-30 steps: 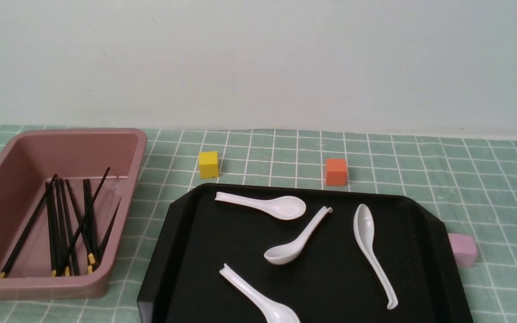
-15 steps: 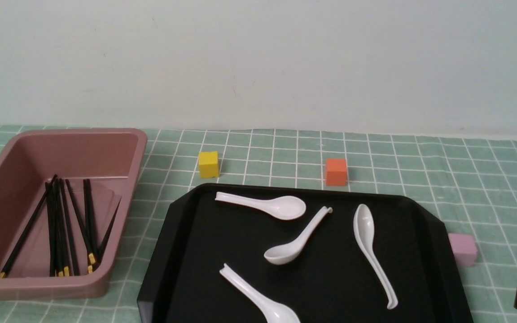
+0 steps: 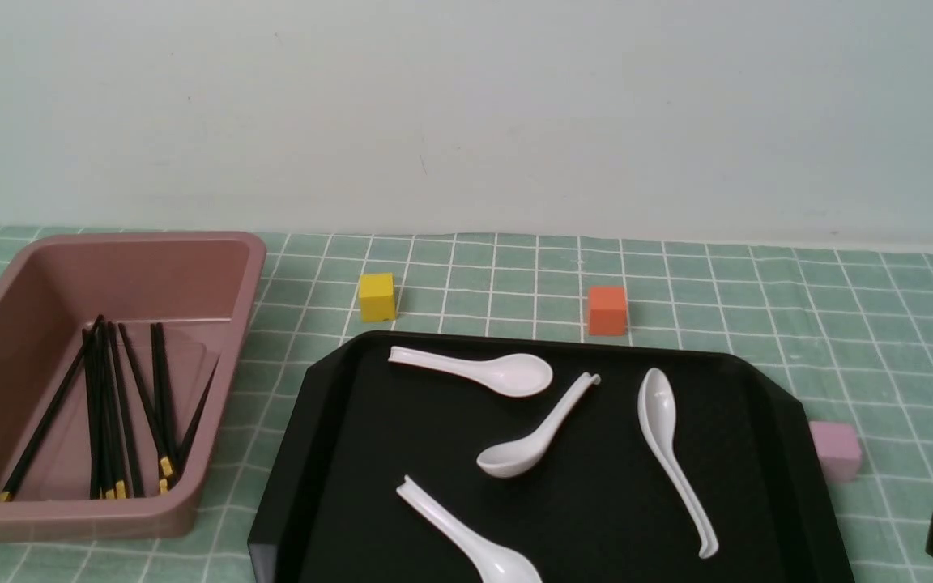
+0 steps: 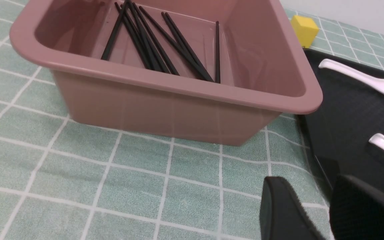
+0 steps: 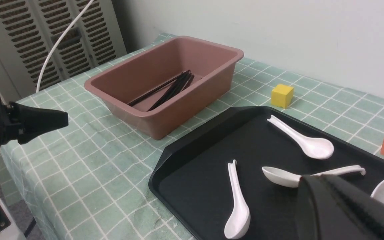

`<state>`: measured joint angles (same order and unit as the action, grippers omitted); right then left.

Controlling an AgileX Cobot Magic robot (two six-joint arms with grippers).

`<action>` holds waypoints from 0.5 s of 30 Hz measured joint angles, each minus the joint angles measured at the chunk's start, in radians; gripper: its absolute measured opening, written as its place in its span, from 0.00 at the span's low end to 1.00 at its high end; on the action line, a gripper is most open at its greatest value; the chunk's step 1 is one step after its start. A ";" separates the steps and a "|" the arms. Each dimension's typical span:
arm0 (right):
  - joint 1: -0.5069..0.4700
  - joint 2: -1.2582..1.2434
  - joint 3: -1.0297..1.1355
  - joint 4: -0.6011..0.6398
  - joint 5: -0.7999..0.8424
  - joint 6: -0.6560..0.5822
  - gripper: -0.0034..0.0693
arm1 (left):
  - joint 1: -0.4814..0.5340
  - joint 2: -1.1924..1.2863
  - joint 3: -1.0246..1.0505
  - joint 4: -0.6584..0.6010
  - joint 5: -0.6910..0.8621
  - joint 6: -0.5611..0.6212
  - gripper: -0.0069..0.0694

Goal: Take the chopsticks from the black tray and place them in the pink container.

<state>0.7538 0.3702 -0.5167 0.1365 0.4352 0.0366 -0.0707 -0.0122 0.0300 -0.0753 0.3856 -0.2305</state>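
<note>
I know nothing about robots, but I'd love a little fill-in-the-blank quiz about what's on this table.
The black tray holds ___ white spoons.
The pink container holds only black ___.
The small cube by the tray's right edge is pale ___.
Behind the tray sit a yellow cube and an ___ one.
Missing words: four; chopsticks; pink; orange.
</note>
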 joint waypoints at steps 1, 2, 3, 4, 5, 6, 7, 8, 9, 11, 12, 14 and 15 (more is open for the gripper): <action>0.000 0.000 0.000 -0.006 0.000 0.001 0.05 | 0.000 0.000 0.000 0.000 0.000 0.000 0.40; 0.000 0.000 0.001 -0.013 0.000 0.001 0.05 | 0.000 0.000 0.000 0.000 0.000 0.000 0.40; 0.000 0.000 0.001 -0.021 -0.003 0.001 0.05 | 0.000 0.000 0.000 0.000 0.000 0.000 0.40; 0.000 0.000 0.005 -0.031 -0.016 0.001 0.06 | 0.000 0.000 0.000 0.000 0.000 0.000 0.40; 0.000 0.000 0.011 -0.044 -0.031 0.001 0.06 | 0.000 0.000 0.000 0.000 0.000 0.000 0.40; -0.002 0.000 0.024 -0.056 -0.057 0.001 0.06 | 0.000 0.000 0.000 0.000 0.000 0.000 0.40; -0.007 -0.001 0.032 -0.065 -0.076 0.001 0.06 | 0.000 0.000 0.000 0.000 0.000 0.000 0.40; -0.021 -0.005 0.052 -0.080 -0.106 0.001 0.06 | 0.000 0.000 0.000 0.000 0.000 0.000 0.40; -0.034 -0.010 0.064 -0.088 -0.130 0.001 0.06 | 0.000 0.000 0.000 0.000 0.000 0.000 0.40; -0.103 -0.038 0.113 -0.099 -0.177 0.001 0.07 | 0.000 0.000 0.000 0.000 0.000 0.000 0.40; -0.135 -0.052 0.133 -0.101 -0.187 0.001 0.07 | 0.000 0.000 0.000 0.000 0.000 0.000 0.40; -0.227 -0.099 0.188 -0.104 -0.194 0.001 0.07 | 0.000 0.000 0.000 0.000 0.000 0.000 0.40; -0.276 -0.126 0.218 -0.104 -0.195 0.001 0.07 | 0.000 0.000 0.000 0.000 0.000 0.000 0.40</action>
<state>0.4775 0.2440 -0.2991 0.0323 0.2403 0.0375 -0.0707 -0.0122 0.0300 -0.0753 0.3856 -0.2305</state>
